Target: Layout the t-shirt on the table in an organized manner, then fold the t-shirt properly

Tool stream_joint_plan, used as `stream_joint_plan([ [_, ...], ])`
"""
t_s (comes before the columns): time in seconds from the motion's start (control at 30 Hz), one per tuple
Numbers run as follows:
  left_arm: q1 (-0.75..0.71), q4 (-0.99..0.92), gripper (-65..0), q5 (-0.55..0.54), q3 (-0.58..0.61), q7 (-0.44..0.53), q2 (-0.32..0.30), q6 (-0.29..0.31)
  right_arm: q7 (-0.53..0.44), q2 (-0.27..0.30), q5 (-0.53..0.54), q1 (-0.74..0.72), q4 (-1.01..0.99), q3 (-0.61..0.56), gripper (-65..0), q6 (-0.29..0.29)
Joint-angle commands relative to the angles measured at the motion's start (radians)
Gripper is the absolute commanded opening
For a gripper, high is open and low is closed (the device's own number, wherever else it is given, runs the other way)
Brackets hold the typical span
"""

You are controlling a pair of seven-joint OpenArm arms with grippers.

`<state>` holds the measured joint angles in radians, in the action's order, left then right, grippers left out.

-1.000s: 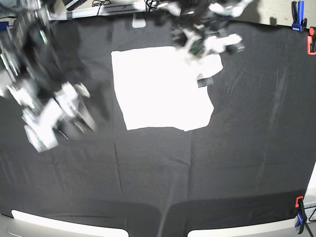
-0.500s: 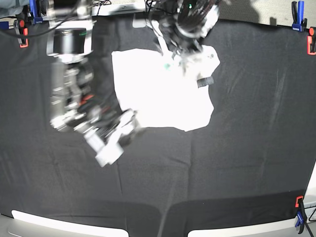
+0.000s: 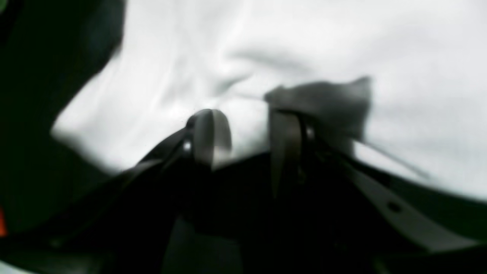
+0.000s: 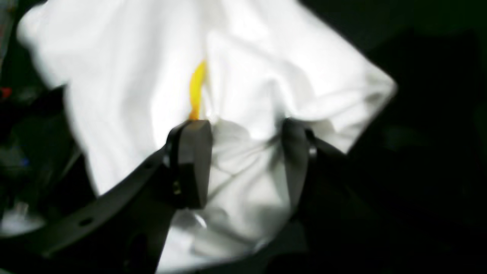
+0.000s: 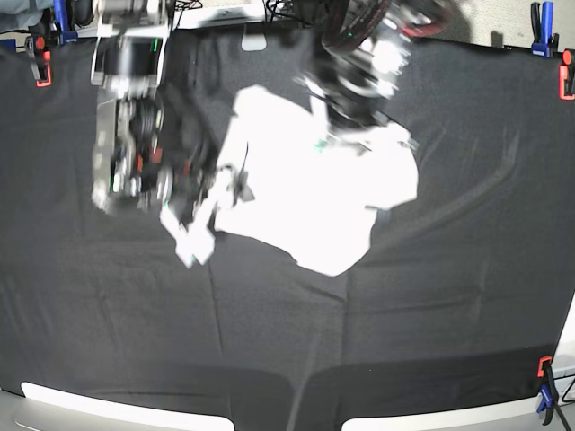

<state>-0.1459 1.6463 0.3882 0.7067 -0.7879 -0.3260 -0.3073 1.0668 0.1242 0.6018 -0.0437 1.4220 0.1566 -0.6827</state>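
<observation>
The white t-shirt (image 5: 314, 197) lies crumpled and skewed on the black table (image 5: 449, 314), plain side up. My right gripper (image 5: 225, 189) is at its left edge. In the right wrist view that gripper (image 4: 243, 163) holds a bunch of the t-shirt (image 4: 247, 95) between its jaws, and a yellow streak of print (image 4: 197, 87) shows in a fold. My left gripper (image 5: 346, 121) is at the shirt's far edge. In the blurred left wrist view it (image 3: 247, 133) grips the edge of the t-shirt (image 3: 304, 45), jaws slightly apart.
Red and blue clamps sit at the table's edges: far right (image 5: 544, 31), (image 5: 566, 79), far left (image 5: 40, 58) and near right (image 5: 544, 386). A white object (image 5: 253, 40) lies at the far edge. Both arms hang over the table's far half.
The right arm swept in from the left to the shirt's left edge. The shirt has shifted right, turned and lost its square outline. The left gripper came down onto its far edge.
</observation>
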Motion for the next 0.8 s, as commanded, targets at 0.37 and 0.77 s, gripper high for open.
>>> stream_joint_plan([
  [0.37,0.188,-0.001,-41.9,-0.049,-0.006,-0.044,-0.071,-0.025,0.034,-0.091,0.138,0.224,0.361,0.0,-35.0,-0.015],
  [0.77,0.286,0.129,-42.0,-0.08,-0.006,-0.093,-0.22,-0.133,0.066,-0.105,0.013,0.247,0.648,0.089,-35.0,-0.015],
])
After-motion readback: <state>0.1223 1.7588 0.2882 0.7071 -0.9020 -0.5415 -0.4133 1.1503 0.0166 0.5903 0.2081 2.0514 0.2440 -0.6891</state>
